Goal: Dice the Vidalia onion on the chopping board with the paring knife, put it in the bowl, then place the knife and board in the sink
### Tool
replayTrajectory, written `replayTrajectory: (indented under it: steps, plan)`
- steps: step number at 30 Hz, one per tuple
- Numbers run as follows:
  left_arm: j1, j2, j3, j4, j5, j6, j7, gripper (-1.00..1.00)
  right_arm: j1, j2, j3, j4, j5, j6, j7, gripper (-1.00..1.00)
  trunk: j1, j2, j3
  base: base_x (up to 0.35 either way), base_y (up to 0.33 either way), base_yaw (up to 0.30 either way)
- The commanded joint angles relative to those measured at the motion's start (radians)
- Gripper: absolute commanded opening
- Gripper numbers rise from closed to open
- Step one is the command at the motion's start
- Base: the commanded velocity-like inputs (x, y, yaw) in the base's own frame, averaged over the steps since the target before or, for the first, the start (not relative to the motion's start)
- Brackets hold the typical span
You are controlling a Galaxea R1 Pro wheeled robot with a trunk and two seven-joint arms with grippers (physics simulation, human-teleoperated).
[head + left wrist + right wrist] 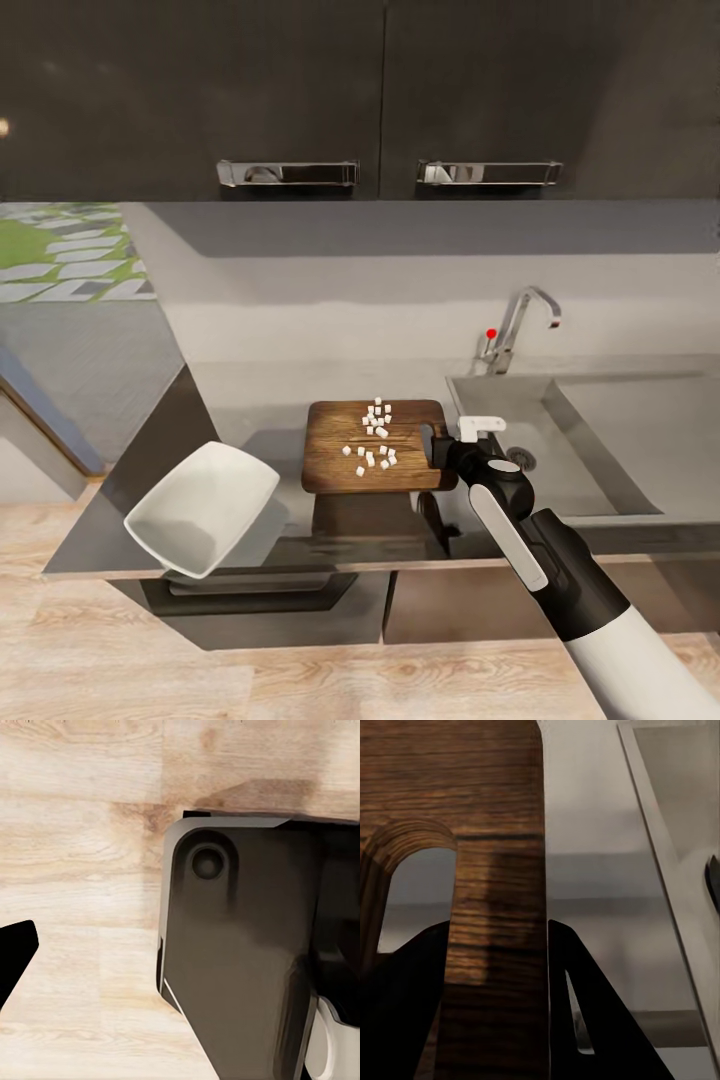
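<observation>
- The chopping board (372, 445) is held up above the grey tabletop (250, 400), just left of the sink (560, 440), with the white diced onion (374, 432) still scattered on top of it.
- The right tool (443, 447) is at the board's handle end. In the right wrist view its two dark fingers (585, 1020) sit either side of the strip of wood beside the handle slot, so it looks clamped on the chopping board (495, 907).
- The bowl (203, 507) is near the tabletop's front left edge, standing upright and poking out past the edge.
- The left tool's own state I can't tell; its wrist view has wooden floor (75, 870) and a dark robot part.
- My read: the dicing is done and we're at the "onion into the bowl" step.
- Next move probably calls for keeping the board level, carrying it over the bowl and tilting gently so the dice slide in rather than off onto the floor.
</observation>
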Motion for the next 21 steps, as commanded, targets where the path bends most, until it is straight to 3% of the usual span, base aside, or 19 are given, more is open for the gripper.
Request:
replayTrajectory:
  steps: [1, 5, 12, 21]
  plan:
    - [0.0, 0.0, 0.001, -0.001, 0.004, -0.001, -0.001, 1.0, -0.001, -0.001, 0.003, -0.001, -0.01, 0.002, -0.01, -1.0, 0.001, -0.002, 0.0, 0.0, 0.0, 0.0]
    - [0.0, 0.0, 0.0, -0.001, 0.004, -0.001, -0.001, 1.0, -0.001, -0.001, 0.003, -0.001, -0.01, 0.002, -0.01, -1.0, 0.001, -0.002, 0.006, 0.0, 0.025, 0.0]
    - [0.0, 0.0, 0.001, 0.0, 0.004, -0.001, -0.001, 1.0, -0.001, -0.001, 0.003, -0.003, -0.01, 0.002, -0.01, -1.0, 0.001, -0.002, 0.018, 0.0, 0.197, 0.0]
    - [0.0, 0.0, 0.001, 0.0, 0.004, -0.001, -0.001, 1.0, -0.001, -0.001, 0.003, -0.003, -0.01, 0.002, -0.01, -1.0, 0.001, -0.002, 0.032, 0.0, 0.016, 0.0]
